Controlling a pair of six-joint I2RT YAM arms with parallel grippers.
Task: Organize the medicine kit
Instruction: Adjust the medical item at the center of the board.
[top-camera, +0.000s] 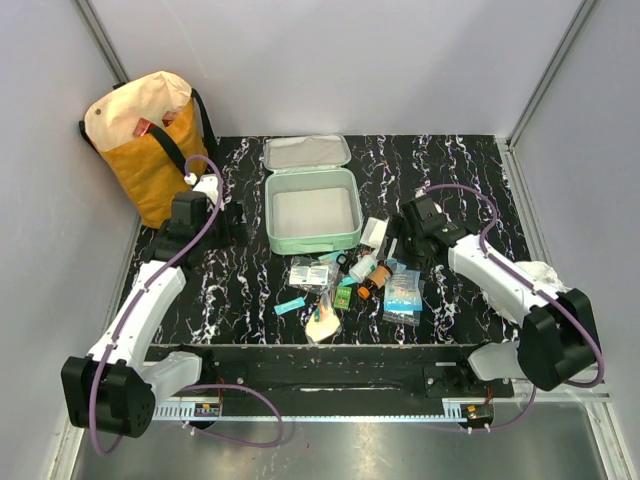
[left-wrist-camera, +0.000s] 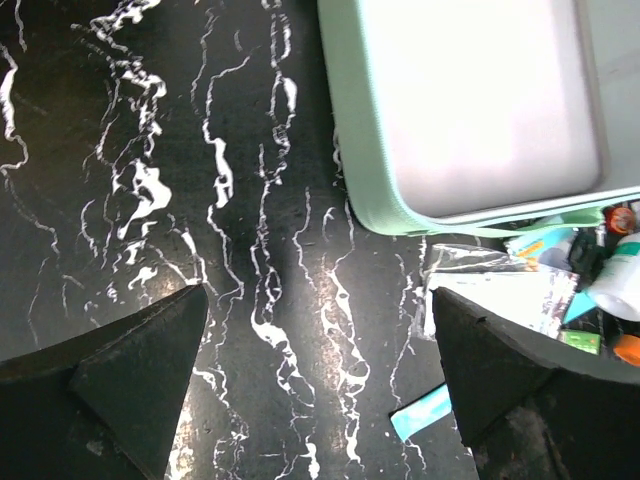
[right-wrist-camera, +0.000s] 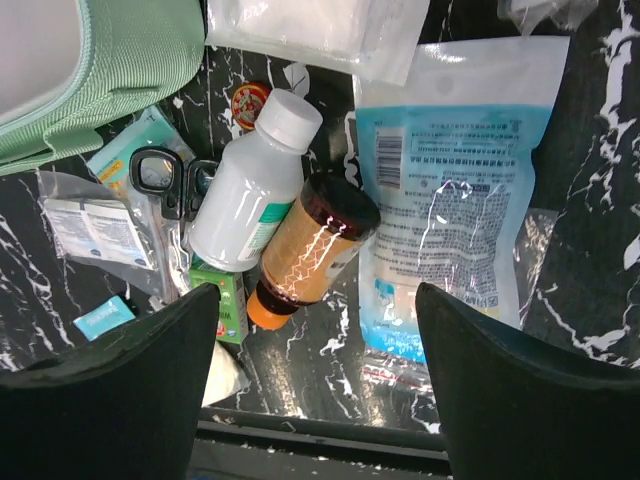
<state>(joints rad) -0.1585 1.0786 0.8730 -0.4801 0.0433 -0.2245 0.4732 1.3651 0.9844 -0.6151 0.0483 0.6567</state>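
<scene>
- Medicine kit (top-camera: 312, 210): lies open at the middle-back of the black marbled table (top-camera: 470, 170). The lid (top-camera: 306, 151) is folded flat behind the tray, and the pale lining is bare.
- Left gripper (left-wrist-camera: 318, 292): fingers spread wide with nothing between them. It is over bare table just left of the kit's near-left corner.
- Right gripper (right-wrist-camera: 318, 290): fingers wide apart, gripping nothing. It is above the clutter in front of the kit's right corner.
- Amber bottle (right-wrist-camera: 305, 250): has an orange cap and lies on its side against a white bottle (right-wrist-camera: 250, 190). Both are near the kit's front-right corner.
- Scissors (right-wrist-camera: 165, 180): just in front of the kit's front wall, touching the white bottle.
- Blue-printed pouch (right-wrist-camera: 455, 190): beyond the bottles, farther from the kit.
- Clear white pouch (right-wrist-camera: 320, 30): just beside the kit's right corner.
- Yellow-and-cream tote bag (top-camera: 150, 140): stands upright well to the left of the kit.
</scene>
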